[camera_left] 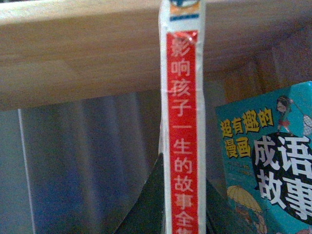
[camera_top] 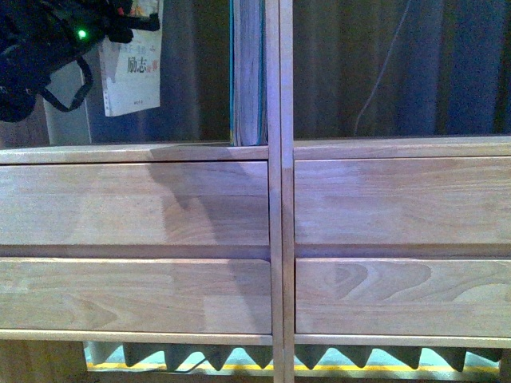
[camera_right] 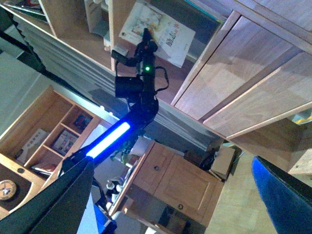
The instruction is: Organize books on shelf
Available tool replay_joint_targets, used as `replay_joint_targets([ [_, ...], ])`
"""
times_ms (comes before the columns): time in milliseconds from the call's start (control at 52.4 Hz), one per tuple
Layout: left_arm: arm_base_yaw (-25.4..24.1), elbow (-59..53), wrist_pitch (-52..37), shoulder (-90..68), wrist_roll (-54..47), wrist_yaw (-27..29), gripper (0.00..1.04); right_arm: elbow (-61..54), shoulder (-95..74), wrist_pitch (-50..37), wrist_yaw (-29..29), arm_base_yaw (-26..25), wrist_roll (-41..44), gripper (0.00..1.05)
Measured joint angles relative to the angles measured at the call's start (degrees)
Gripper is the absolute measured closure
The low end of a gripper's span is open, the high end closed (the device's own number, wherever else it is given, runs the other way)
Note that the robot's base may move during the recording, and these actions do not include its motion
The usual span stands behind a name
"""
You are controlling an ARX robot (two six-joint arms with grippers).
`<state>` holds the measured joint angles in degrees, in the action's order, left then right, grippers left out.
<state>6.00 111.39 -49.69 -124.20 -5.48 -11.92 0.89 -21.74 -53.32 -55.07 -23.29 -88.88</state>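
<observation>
The left arm's fingers (camera_left: 146, 209) are clenched on the white paperback (camera_top: 132, 68), holding it upright in the left-hand compartment of the light-wood shelf (camera_top: 275, 199). Its lower edge shows above the board that tops the drawer fronts (camera_top: 136, 203). In the left wrist view the book's red spine with white lettering runs between the two dark fingers, under a wooden shelf board. The teal hardback (camera_top: 247, 72) stands upright in the same compartment against the centre divider, cream page edges facing out, apart from the paperback. The right arm's fingers (camera_right: 53, 200) are spread wide and hold nothing, well back from the shelf. A smaller wooden cabinet (camera_right: 170, 180) stands on the floor beyond.
</observation>
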Motion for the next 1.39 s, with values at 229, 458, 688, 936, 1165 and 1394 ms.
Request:
replay_joint_targets([
  [229,0.5,7.3,2.7,-5.3,2.4,1.6,0.98,0.0,1.3,1.6,1.4,5.1,4.5,0.07],
  [458,0.7,12.6,6.0,-8.4,3.0,1.6,0.98,0.0,1.9,2.8,1.5,6.1,7.3,0.07],
  [688,1.7,18.5,9.4,-12.3,2.8,1.5,0.98,0.0,1.9,2.8,1.5,6.1,7.5,0.07],
  [936,2.6,30.9,16.1,-19.0,1.1,3.0,0.98,0.0,1.9,2.8,1.5,6.1,7.5,0.07],
  [1165,3.2,47.7,25.3,-28.7,-0.4,4.2,0.98,0.0,1.9,2.8,1.5,6.1,7.6,0.07],
  [1394,4.3,53.2,29.6,-30.6,-0.1,4.3,0.91,0.0,1.9,2.8,1.5,6.1,7.7,0.07],
])
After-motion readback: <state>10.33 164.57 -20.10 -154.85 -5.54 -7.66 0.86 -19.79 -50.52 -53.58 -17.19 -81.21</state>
